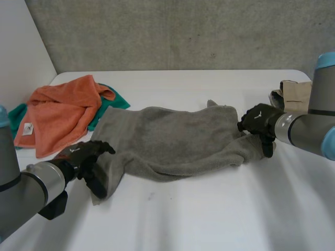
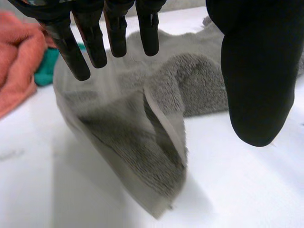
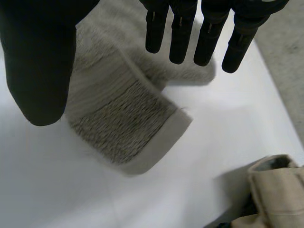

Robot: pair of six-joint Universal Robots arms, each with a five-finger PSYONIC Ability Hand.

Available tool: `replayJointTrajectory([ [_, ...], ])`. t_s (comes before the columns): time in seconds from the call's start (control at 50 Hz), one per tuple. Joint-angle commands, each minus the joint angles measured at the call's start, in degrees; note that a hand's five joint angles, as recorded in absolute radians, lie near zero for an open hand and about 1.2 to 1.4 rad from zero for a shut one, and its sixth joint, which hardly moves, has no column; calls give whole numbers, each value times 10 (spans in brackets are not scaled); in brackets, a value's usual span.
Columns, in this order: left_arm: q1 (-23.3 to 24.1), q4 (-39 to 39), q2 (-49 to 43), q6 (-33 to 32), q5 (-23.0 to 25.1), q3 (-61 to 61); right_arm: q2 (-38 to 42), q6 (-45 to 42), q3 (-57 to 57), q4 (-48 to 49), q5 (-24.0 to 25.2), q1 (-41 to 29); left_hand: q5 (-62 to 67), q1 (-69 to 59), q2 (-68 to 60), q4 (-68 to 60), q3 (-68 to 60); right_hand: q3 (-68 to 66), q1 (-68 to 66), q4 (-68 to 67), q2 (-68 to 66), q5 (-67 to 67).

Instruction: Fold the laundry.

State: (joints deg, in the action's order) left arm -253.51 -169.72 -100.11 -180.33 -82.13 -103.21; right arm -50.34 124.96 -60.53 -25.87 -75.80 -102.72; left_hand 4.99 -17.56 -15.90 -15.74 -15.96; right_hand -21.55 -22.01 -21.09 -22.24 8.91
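the grey towel [image 1: 172, 138] lies crumpled and unfolded on the surface [image 1: 209, 219]; left hand [image 1: 86, 156] and right hand [image 1: 260, 121] sit over opposite ends, both open, holding nothing. folding not yet begun.

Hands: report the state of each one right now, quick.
Left hand: open, over a corner of the grey towel.
Right hand: open, over the towel's other end.

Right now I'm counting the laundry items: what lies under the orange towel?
A teal cloth pokes out from under the orange towel on both sides. Its middle, and anything else beneath, is covered.
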Motion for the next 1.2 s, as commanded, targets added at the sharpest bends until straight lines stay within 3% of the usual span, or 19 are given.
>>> replayJointTrajectory([
  [0.02,6,-18,-32,9,-1,6,49,12,-1,88,-5,5,-4,30,13,12,14,11,16,7,18,15],
  [0.12,23,-20,-53,20,-8,15,67,15,-1,152,-16,10,-2,28,12,10,12,8,12,3,15,19],
  [0.2,38,-18,-74,21,-22,29,83,14,4,158,-21,13,-1,26,10,8,10,-89,-85,-94,-82,116],
  [0.24,46,-18,-85,22,-37,40,90,13,7,151,-19,16,-1,26,10,8,10,-269,-264,-273,-262,295],
  [0.26,49,-17,-90,23,-48,44,92,12,8,143,-18,18,-1,26,10,8,10,-581,-577,-586,-574,608],
  [0.56,82,-36,-134,18,-104,93,-14,96,-74,181,14,49,48,-22,-39,-41,-38,-584,-580,-589,-578,611],
  [0.74,69,-51,-127,15,-167,92,-63,130,-114,199,12,66,78,-53,-69,-71,-69,-584,-580,-589,-578,611],
  [0.96,23,-57,-29,16,-112,15,-93,140,-136,201,-2,69,94,-68,-84,-86,-84,-584,-580,-589,-578,611],
  [1.06,26,-45,-42,15,-74,5,-99,138,-149,202,4,67,129,-103,-120,-121,-119,-584,-580,-589,-578,611],
  [1.2,42,-43,-96,15,-80,41,-100,136,-158,203,6,62,146,-120,-136,-138,-136,-584,-580,-589,-578,611],
])
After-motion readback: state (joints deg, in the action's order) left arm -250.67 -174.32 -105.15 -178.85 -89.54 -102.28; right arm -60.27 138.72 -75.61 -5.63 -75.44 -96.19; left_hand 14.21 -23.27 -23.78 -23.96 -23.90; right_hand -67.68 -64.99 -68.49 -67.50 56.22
